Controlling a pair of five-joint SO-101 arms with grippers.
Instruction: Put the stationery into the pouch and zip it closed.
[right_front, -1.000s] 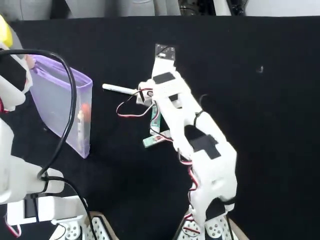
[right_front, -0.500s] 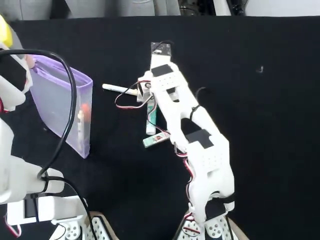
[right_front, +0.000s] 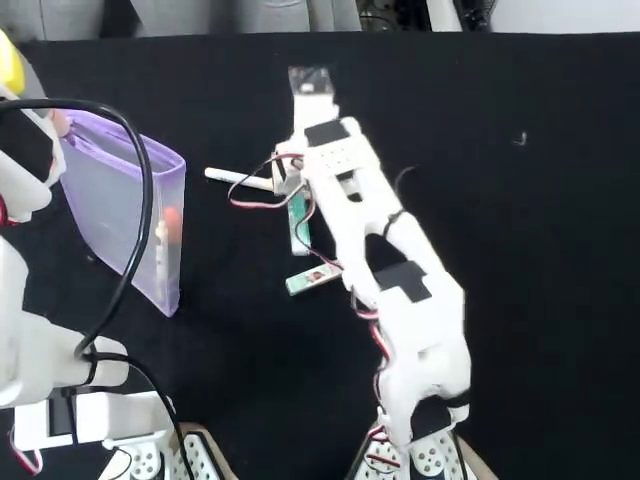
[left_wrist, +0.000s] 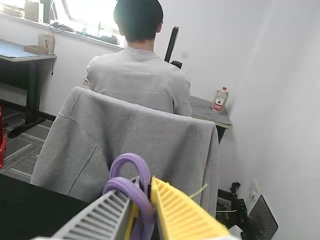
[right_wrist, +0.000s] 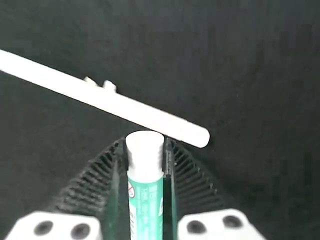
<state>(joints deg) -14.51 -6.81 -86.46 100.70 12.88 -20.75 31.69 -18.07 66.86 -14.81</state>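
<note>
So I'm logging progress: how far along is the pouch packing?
Done: a pen with an orange tip sits inside the purple pouch, held up by the left hand at its loop. In hand: the right hand is shut on a green tube. Left: a white pen and a small green item lie on the table, and the zipping.

Black table (right_front: 540, 300). Grey cloth (right_front: 200, 15) past its 11 o'clock edge. White wall (left_wrist: 280, 75), bright window (left_wrist: 90, 12), grey jacket (left_wrist: 130, 145) over chair, desk (left_wrist: 20, 52).
</note>
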